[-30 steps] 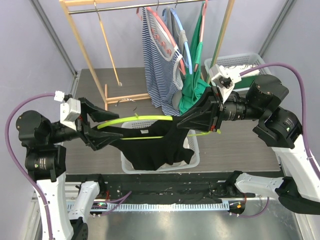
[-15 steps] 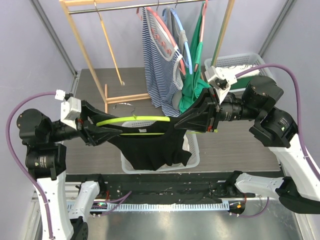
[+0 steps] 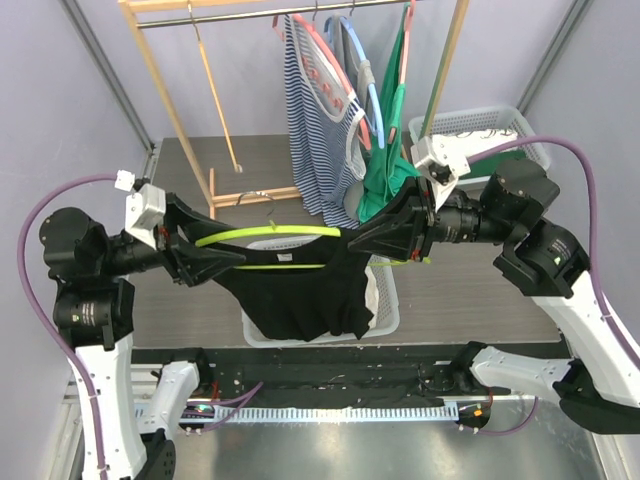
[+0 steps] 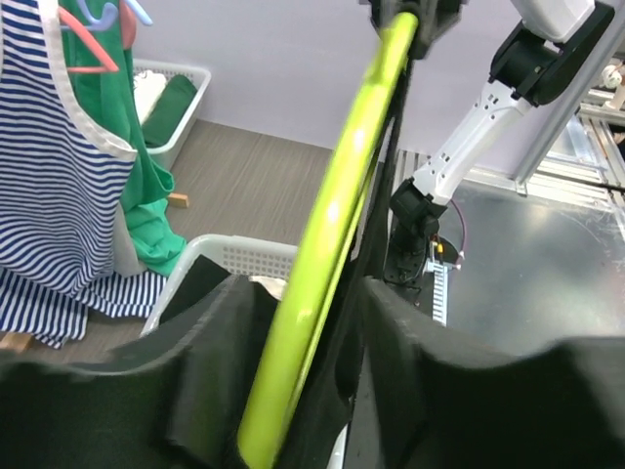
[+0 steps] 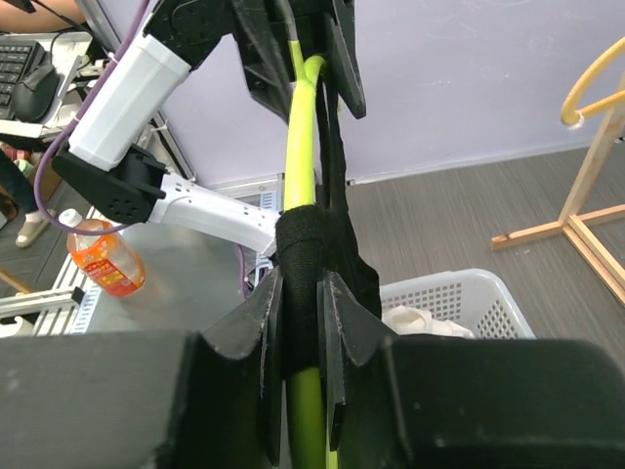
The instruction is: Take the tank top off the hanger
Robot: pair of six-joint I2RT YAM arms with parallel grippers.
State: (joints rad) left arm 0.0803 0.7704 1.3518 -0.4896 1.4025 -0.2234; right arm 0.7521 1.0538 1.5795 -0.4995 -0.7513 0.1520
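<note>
Tank top (image 3: 300, 295) within right gripper (image 5: 301, 281)

- Hanger (image 3: 270, 234): lime-green, lying roughly level in mid-air, upper arc bare.
- Tank top (image 3: 305, 295): black, strap looped round the hanger's right end, body sagging below.
</note>
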